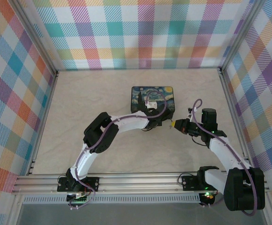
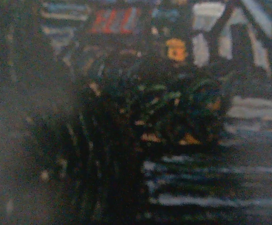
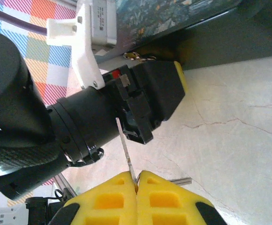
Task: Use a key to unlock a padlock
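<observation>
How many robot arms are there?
2. The left arm reaches up to the painted box's near side; the right arm comes from the right toward the same box.

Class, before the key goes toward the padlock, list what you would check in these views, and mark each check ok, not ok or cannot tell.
1. The key pinched in the shut right tool: ok.
2. Blade sticking out past the yellow fingers: ok.
3. The padlock held by the left tool: cannot tell; that tool sits at the lower edge of the box.
4. Keyhole facing the key: cannot tell.
5. Box lying flat on the table: ok.
</observation>
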